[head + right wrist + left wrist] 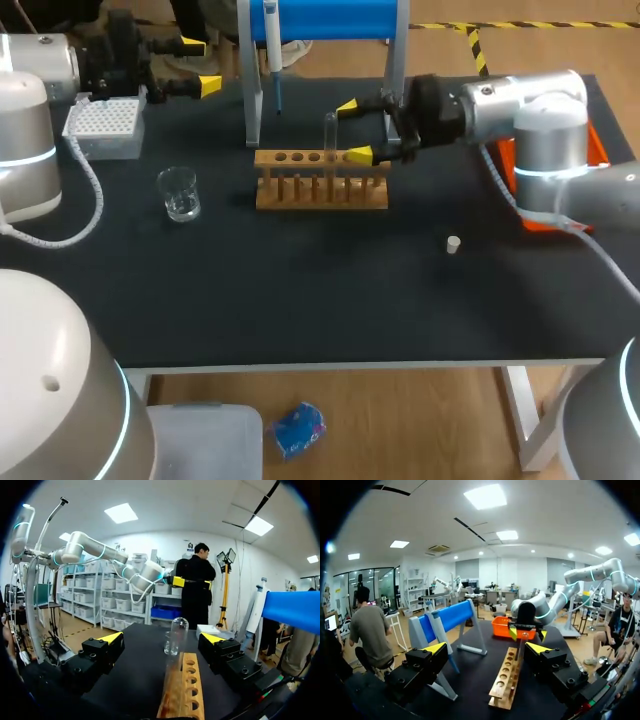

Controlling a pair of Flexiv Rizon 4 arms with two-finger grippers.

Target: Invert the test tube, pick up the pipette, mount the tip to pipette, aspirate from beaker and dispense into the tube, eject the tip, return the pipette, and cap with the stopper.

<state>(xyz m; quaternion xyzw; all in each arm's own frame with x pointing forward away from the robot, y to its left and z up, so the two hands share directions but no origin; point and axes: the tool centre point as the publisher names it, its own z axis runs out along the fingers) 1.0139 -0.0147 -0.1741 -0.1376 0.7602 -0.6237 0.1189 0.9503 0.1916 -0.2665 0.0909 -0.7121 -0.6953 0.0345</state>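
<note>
Opening step, nothing done yet: my right end effector (354, 130) holds its 2 yellow-tipped fingers spread either side of the glass test tube (330, 132), touching neither wall. The tube stands in the pale wooden rack (320, 190), its rounded closed end apparently up, so I judge inversion pending. Left of the rack sit the clear beaker (180, 193) and the white, dimpled tip box (105, 122). Behind the rack the slim pipette (271, 45) hangs untouched. Right of it the small white stopper (453, 243) lies on the matte black table (300, 290). My left end effector (199, 66), spread and empty, hangs far left of the rack.
</note>
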